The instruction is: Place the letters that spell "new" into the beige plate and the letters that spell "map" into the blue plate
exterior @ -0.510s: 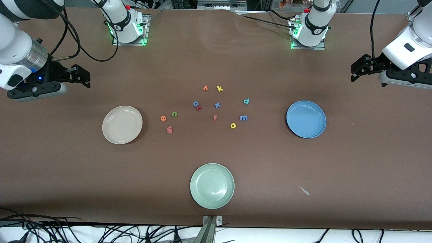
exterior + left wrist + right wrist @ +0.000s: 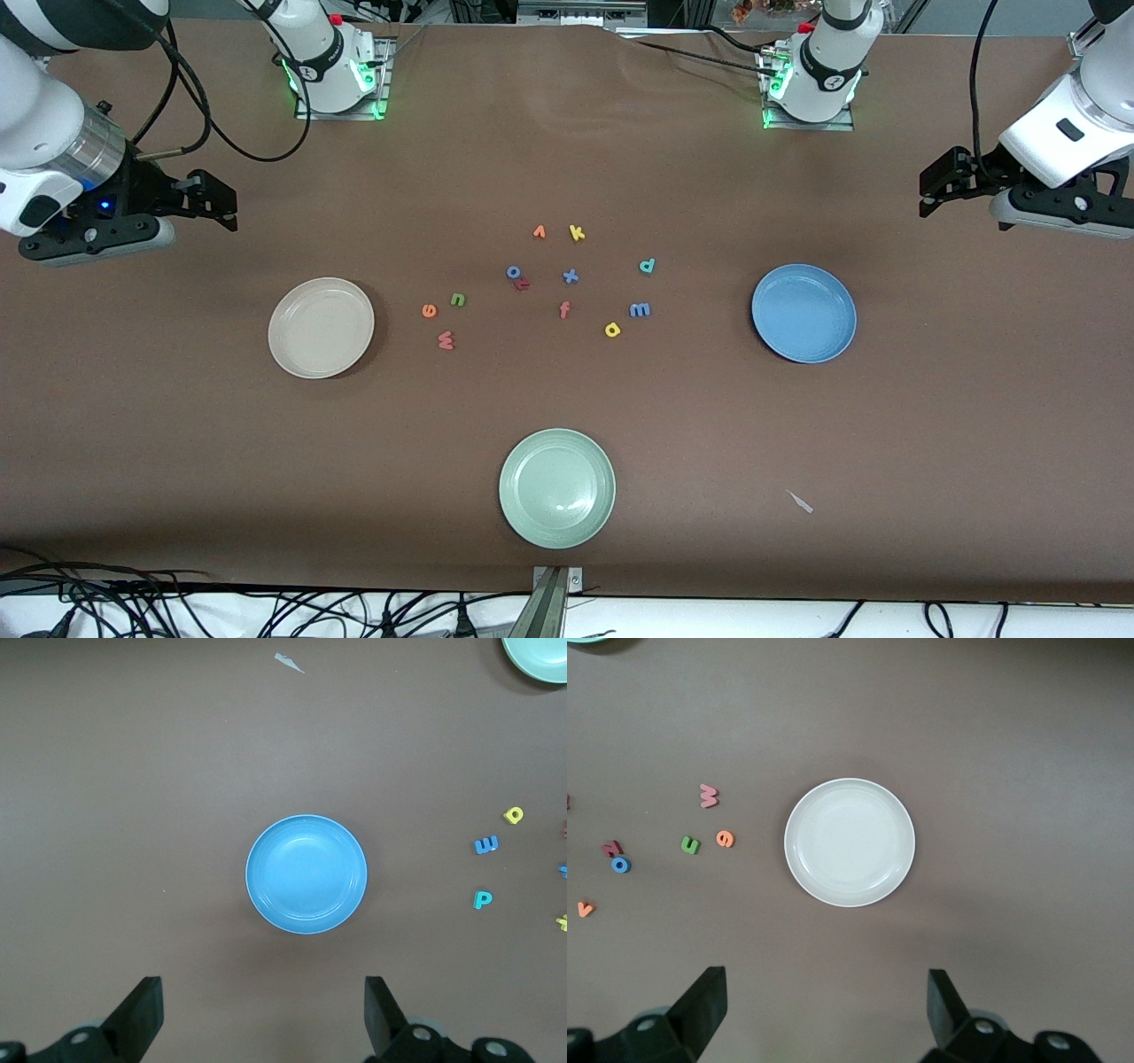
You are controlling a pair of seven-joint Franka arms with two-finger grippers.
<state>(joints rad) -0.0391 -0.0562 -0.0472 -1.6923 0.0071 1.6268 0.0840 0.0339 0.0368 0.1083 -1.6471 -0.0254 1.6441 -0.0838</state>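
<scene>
While both grippers' fingers (image 2: 142, 1014) (image 2: 704, 1001) hang spread, beige plate (image 2: 321, 327) and blue plate (image 2: 803, 313) lie apart below.

Glossy blue plate (image 2: 803, 313) (matt tabletop (image 2: 177, 443))

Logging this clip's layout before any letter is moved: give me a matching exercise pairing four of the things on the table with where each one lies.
Things:
1. beige plate
2. blue plate
3. pale green plate
4. yellow k

Places:
A. nearest the front camera of the three plates
B. toward the left arm's end of the table, empty
C. beside the orange v, among the letters farthest from the front camera
D. toward the right arm's end of the table, empty

Pairs: 1-D, 2-B, 3-A, 4-C
</scene>
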